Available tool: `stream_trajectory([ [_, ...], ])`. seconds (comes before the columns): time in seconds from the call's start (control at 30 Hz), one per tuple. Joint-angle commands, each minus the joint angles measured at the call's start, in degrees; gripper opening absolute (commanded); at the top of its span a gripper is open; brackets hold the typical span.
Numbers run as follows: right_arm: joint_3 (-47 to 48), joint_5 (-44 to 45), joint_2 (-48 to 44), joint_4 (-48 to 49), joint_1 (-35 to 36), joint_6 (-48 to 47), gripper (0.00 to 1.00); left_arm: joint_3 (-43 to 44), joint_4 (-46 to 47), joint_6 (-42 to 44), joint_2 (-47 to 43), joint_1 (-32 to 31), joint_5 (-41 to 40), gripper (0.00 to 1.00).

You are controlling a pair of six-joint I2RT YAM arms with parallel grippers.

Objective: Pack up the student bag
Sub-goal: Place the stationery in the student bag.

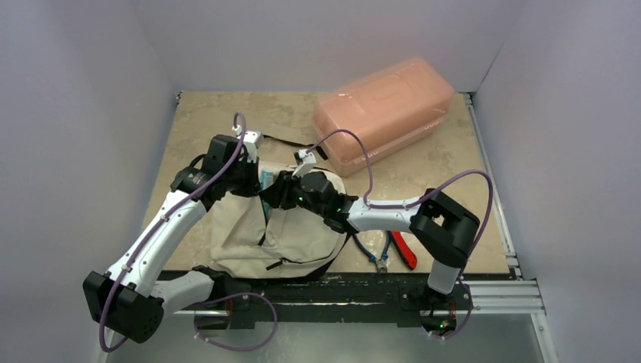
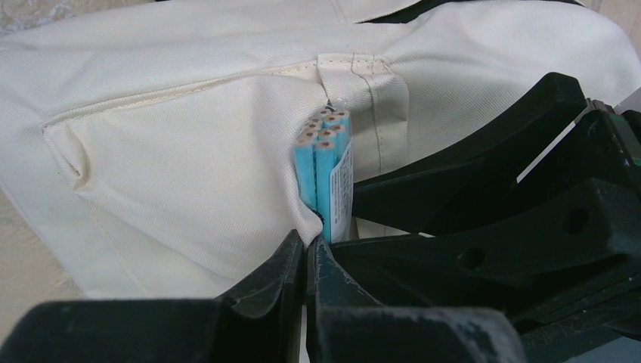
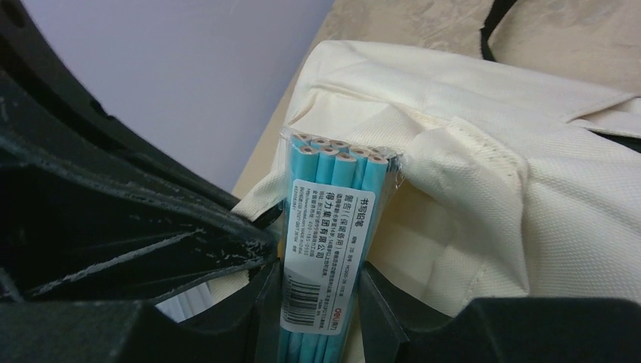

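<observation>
Student bag (image 1: 242,234) lay flat on the table (image 1: 196,121), near edge, between the two arm bases. Cream twill fabric, stitched seams, black trim and zip line. A black strap (image 1: 291,144) trailed off its far end towards the pink box (image 1: 385,113).

Left gripper (image 2: 308,246): jaws pressed together, a fold of the bag's pocket edge nipped at the tips. It held the cloth away from the bag body.

Right gripper (image 3: 317,302): pinching the pencil pack (image 3: 332,197) low on its label. Turquoise pencils, clear wrap, white barcode sticker, blunt ends up. In the left wrist view the pack stood at the pocket mouth, touching the fabric, with its lower end hidden behind the pocket cloth. I couldn't tell how far in it sat.

Surroundings: the translucent pink box sat far right on the table, lid on, apart from the bag. Hand tools (image 1: 406,252) with red and blue grips lay just right of the bag, beside the right forearm.

Obstructions: both wrists crowded over the bag's far-left corner and covered it from above. The right gripper's fingers filled half the left wrist view.
</observation>
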Motion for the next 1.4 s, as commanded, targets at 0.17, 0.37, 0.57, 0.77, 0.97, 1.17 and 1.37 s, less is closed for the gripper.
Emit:
stream_trajectory([
  [0.17,-3.03,-3.9,-2.29,-4.04,2.26,-3.56,0.3,0.77,6.38,-1.54,-1.73,0.05,-0.86,0.0],
  [0.37,-1.44,-5.27,-1.41,-13.3,2.26,-5.07,0.18,2.56,6.5,-3.24,-1.25,0.15,-5.61,0.0],
  [0.57,-1.88,-8.35,-0.27,-14.65,2.26,-8.58,0.27,5.44,5.18,-4.76,0.02,0.14,-6.51,0.0],
  [0.77,0.42,-13.55,2.68,-15.98,1.87,-13.15,0.53,4.07,6.86,-3.27,-0.12,0.14,-4.41,0.0],
  [0.97,-3.12,-15.56,-3.15,-14.43,-3.66,-11.93,0.81,2.32,6.9,-2.6,-0.51,0.14,-2.66,0.0],
  [1.17,-2.04,-16.26,-8.55,-18.32,-8.62,-11.34,0.84,1.98,7.49,-2.66,-0.36,0.14,-0.63,0.0],
  [1.37,1.59,-17.68,-7.07,-20.38,-14.25,-9.81,0.67,1.61,7.98,-2.14,-0.71,0.18,0.61,0.0],
])
